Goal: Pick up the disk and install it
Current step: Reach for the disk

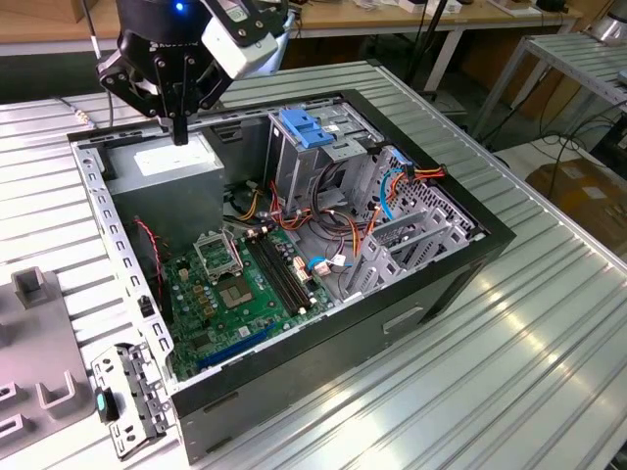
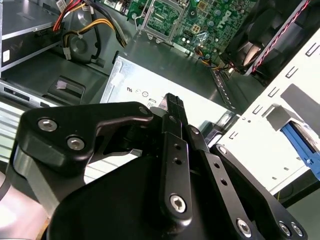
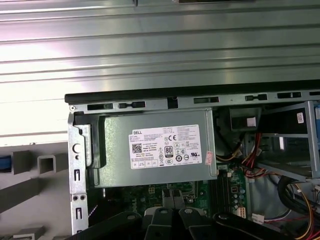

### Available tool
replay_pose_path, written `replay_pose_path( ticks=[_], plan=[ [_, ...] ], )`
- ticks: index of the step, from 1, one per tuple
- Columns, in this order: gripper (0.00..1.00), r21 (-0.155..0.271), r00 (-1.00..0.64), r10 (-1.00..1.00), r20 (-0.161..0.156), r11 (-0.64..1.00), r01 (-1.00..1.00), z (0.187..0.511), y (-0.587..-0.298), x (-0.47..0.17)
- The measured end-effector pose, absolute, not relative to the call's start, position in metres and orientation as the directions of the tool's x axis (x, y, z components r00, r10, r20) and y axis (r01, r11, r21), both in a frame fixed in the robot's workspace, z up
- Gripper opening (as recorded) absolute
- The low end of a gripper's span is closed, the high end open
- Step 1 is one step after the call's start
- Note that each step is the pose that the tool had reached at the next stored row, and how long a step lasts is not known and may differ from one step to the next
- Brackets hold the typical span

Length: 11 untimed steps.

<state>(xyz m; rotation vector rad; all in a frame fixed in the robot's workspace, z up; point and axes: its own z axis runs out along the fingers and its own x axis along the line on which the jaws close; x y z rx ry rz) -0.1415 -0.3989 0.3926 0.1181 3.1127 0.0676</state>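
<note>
While its jaws sit clenched on nothing, the gripper (image 1: 180, 135) hangs above the power supply (image 1: 162, 164), at the exterior view's left of the computer case (image 1: 441, 284).

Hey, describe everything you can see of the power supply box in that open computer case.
The power supply is a grey metal box with a white printed sticker on its upper face. It lies flat in a corner of the open case, beside the green motherboard. Coloured cables bunch beside it. The gripper, fingers shut, hangs close above; contact cannot be told.
</note>
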Motion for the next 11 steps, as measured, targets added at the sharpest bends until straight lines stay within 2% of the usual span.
replay_pose_path(
  ticks=[11],
  plan=[
    [0.11, 0.044, -0.997, 0.076, -0.024, 0.996, 0.075, 0.3922, -0.3989, -0.1467]
  ],
)
